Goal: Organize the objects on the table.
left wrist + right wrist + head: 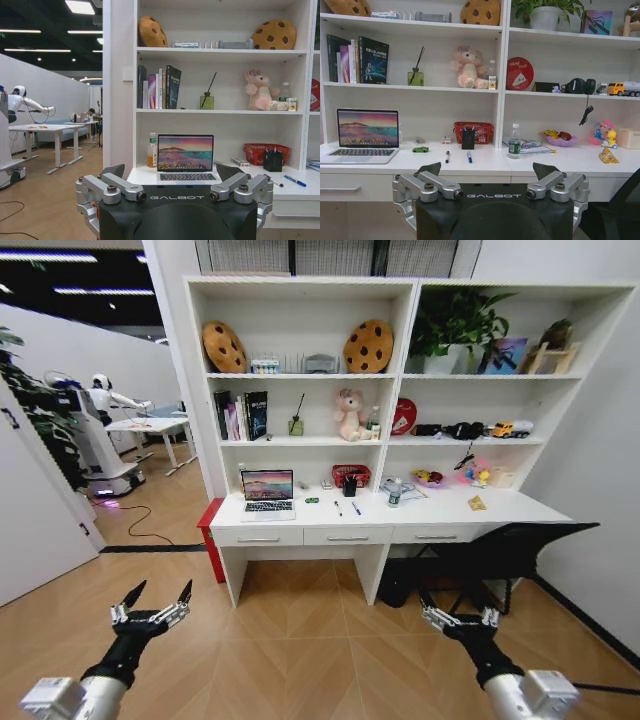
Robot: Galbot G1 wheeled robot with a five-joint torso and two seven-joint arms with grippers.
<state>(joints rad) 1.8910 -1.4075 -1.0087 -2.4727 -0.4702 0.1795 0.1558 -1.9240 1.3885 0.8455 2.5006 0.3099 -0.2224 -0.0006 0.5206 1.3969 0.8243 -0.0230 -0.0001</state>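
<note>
Silver laptop [268,490] screen toward robot; pens [469,157] lengthwise front-to-back; both tools [152,604] [459,614] spread.

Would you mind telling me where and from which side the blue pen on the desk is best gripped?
Probably mid-barrel, from straight above. The blue pen lies flat on the table, pointing roughly front to back, so the pincer fingers should close across its slim barrel. The black pen lies apart beside it, leaving some room.
</note>
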